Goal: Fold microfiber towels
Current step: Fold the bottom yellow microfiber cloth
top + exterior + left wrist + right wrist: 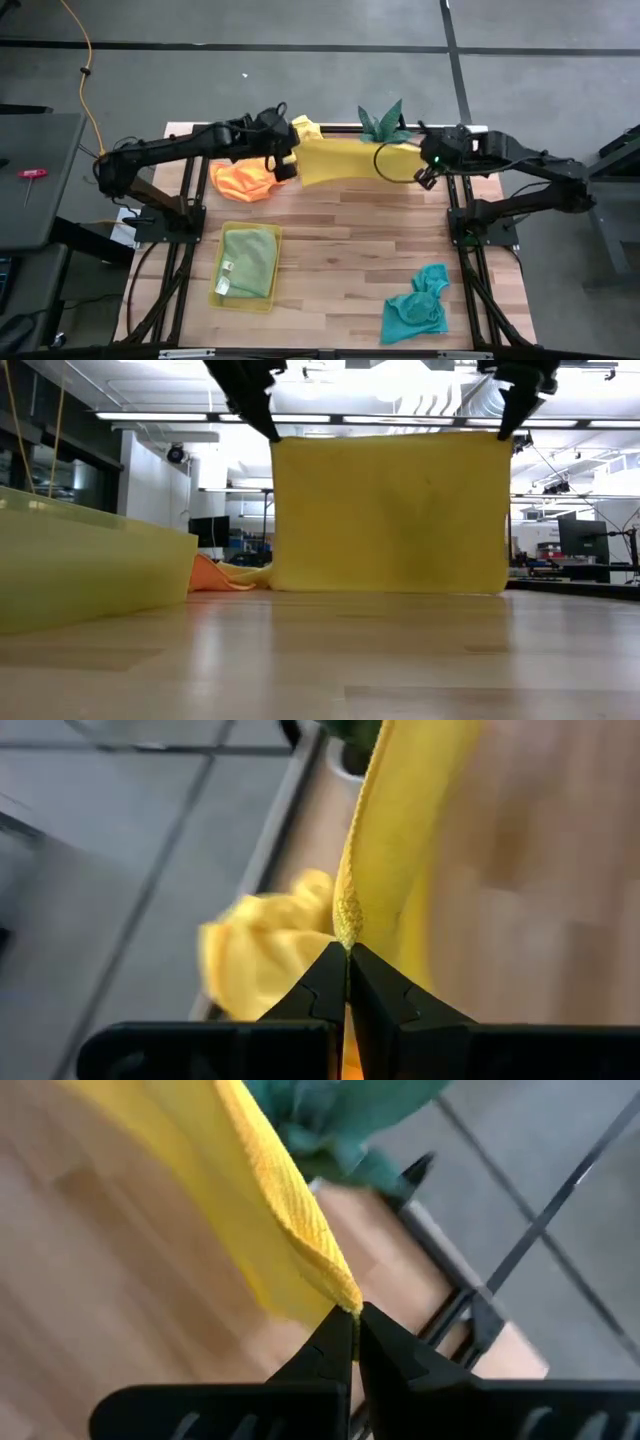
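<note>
Teal towel (417,306): crumpled heap near the front right corner of the tabletop (340,250), well apart from everything else.

Yellow plastic tray (215,290): near the front left edge, holding the olive-green towel (250,260), which lies folded inside it. In the low view the tray's wall (90,570) fills the left side.

Middle of the tabletop: bare wood between tray and teal towel, and back to the hanging cloth.

Yellow towel (390,510): held up by its two top corners along the back edge, hanging as a flat sheet, its lower hem at the wood.

Left gripper (283,160): fingers clamped together on the sheet's left corner (347,920).

Right gripper (427,172): fingers pinched on the right corner (330,1270).

Orange towel (245,178): bunched at the back left, just beside the left gripper.

Second yellow towel (305,128): a lump at the back edge behind the sheet.

Potted plant (385,122): at the back edge, just beyond the held sheet.
</note>
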Controlling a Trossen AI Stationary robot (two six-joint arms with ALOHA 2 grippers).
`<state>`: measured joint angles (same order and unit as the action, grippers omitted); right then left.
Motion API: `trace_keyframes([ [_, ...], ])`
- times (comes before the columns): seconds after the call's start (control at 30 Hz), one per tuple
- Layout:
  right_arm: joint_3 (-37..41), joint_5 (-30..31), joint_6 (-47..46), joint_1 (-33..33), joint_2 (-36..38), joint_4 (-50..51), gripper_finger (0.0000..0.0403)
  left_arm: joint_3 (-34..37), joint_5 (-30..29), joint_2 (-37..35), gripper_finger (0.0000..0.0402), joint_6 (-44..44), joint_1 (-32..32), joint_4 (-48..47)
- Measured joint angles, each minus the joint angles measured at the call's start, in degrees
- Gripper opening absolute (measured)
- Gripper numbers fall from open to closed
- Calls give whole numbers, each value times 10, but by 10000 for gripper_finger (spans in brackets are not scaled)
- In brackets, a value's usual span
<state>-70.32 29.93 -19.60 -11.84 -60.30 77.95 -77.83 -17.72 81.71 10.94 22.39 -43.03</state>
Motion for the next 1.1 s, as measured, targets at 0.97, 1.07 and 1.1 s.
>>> trace_keyframes([
  [0.97, 288, -227, -448, 328, 4, -206, 0, 343, 22, -4, 0, -523, -320, 258],
  [1.07, 288, -233, -478, 354, 4, -205, 0, 343, 22, -4, 0, -545, -342, 272],
  [1.1, 288, -238, -488, 362, 4, -206, 0, 343, 23, -4, 0, -551, -348, 274],
])
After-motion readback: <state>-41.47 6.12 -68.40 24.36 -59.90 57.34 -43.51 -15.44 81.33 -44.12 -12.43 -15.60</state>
